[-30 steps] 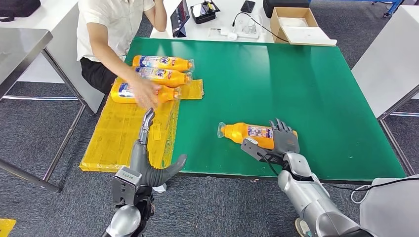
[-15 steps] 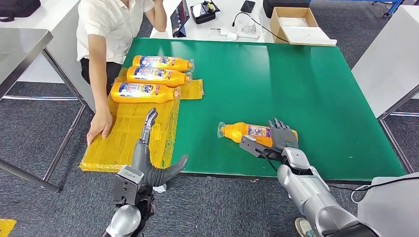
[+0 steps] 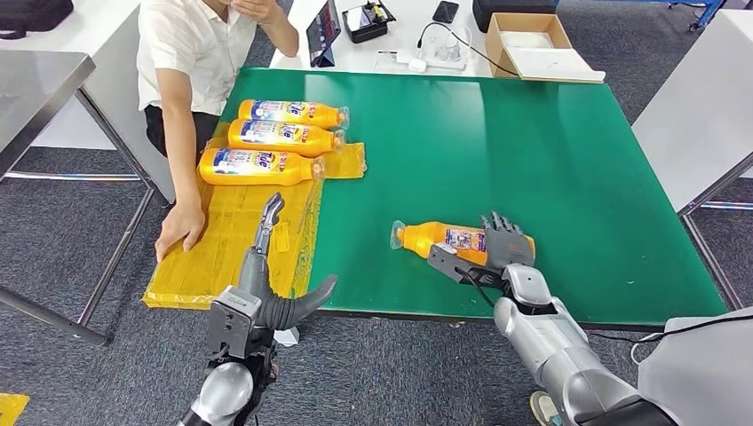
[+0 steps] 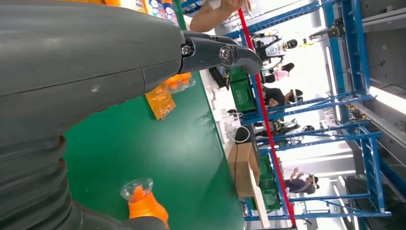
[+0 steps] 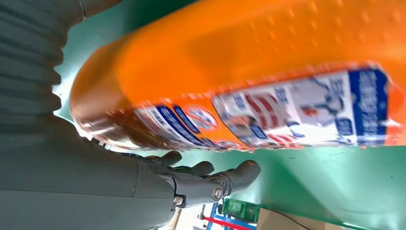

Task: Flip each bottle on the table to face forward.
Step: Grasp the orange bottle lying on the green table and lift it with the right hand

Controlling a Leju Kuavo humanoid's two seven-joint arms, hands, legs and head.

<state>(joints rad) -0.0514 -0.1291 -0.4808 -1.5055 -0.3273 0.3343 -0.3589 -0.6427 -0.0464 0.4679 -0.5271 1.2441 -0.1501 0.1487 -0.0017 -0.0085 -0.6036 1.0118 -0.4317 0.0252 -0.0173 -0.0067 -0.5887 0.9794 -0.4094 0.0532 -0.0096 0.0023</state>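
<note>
While the right hand [image 3: 499,250] is open at the base end of a lone orange bottle [image 3: 441,239] lying on its side on the green desk [image 3: 533,151], fingers go over the far side and the thumb sits on the near side, but the bottle is not gripped. Cap end points toward the robot's left, label partly up. Right wrist view: bottle [image 5: 268,81] close up, blue-white label toward the camera, dark fingers [image 5: 210,182] stretched out beneath it. Left hand [image 3: 271,266] hovers over the near left desk edge above a yellow sheet [image 3: 222,240], fingers stretched forward, thumb splayed out sideways, holding nothing. Left wrist view shows that hand [image 4: 95,62] and the lone bottle's clear cap [image 4: 137,188]. Three more orange bottles [image 3: 275,138] lie side by side at the far left, caps pointing right, labels up, the nearer ones on the yellow sheet. A person [image 3: 204,53] sits at the far left corner, one hand [image 3: 180,229] resting on the sheet's left edge.
</note>
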